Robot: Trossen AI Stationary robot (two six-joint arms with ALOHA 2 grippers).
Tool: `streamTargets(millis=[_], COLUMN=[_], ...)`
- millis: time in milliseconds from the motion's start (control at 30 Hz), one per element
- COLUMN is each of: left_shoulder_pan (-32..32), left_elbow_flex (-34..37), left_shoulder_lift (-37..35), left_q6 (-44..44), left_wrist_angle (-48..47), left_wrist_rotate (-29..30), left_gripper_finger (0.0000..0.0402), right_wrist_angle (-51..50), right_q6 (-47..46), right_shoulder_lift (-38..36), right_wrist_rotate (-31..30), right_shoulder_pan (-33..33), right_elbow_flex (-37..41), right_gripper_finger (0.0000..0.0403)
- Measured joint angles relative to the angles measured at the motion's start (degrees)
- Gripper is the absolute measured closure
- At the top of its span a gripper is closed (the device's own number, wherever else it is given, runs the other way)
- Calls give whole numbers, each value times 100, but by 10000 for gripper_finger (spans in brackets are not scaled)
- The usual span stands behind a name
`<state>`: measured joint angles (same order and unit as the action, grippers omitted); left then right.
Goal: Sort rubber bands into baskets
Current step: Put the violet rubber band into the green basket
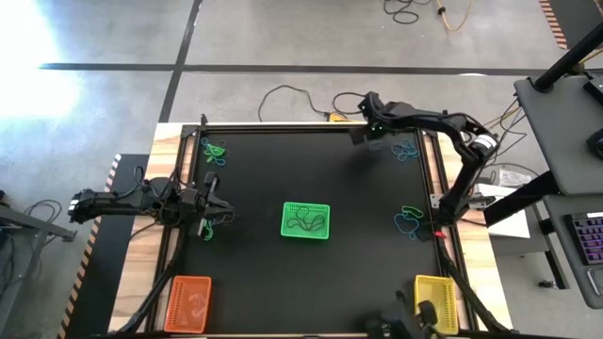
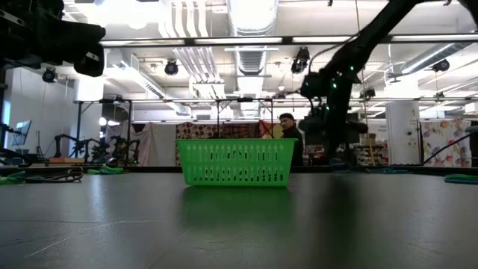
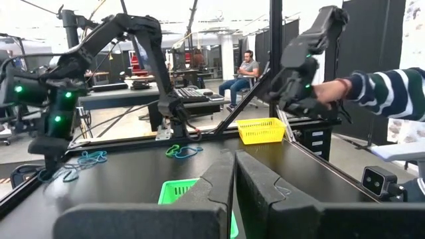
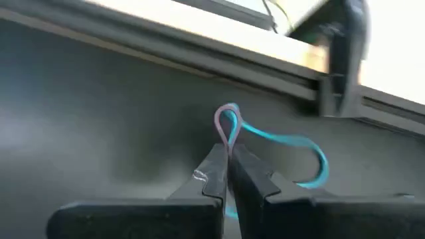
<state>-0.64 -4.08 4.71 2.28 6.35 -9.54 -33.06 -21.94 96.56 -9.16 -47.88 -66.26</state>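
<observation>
Green basket (image 1: 306,220) — plastic mesh; table (image 1: 311,273) — matt black.

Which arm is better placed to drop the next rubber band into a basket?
The right. Its gripper is shut on a purplish-grey rubber band at the table's far right corner. The left gripper is shut near green bands at the left edge, with nothing visibly held.

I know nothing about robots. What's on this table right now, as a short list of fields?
Right gripper: shut on a purplish-grey rubber band at the table's far right corner
Left gripper: shut, at the left edge beside green bands
Green basket: centre, dark loops inside
Orange basket: near left corner
Yellow basket: near right corner
Loose bands: far left, right side
</observation>
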Motion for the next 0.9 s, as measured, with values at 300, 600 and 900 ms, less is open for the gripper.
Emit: streamTargets(millis=[300,600,900], left_shoulder_pan=[-1,-2,-1], left_elbow_flex=[0,0,0], left_shoulder_lift=[0,0,0], left_q6=[0,0,0], left_wrist_angle=[2,1,1], left_wrist_rotate=[0,-1,0], left_gripper_finger=[402,402,402], right_wrist_angle=[7,-106,-1409], right_q6=[-54,-59,-179], right_shoulder_lift=[-498,-679,-626], right_wrist_rotate=[3,-49,83], right_shoulder_pan=[1067,1695,1699], right_elbow_flex=[0,0,35], right_gripper_finger=[393,394,394])
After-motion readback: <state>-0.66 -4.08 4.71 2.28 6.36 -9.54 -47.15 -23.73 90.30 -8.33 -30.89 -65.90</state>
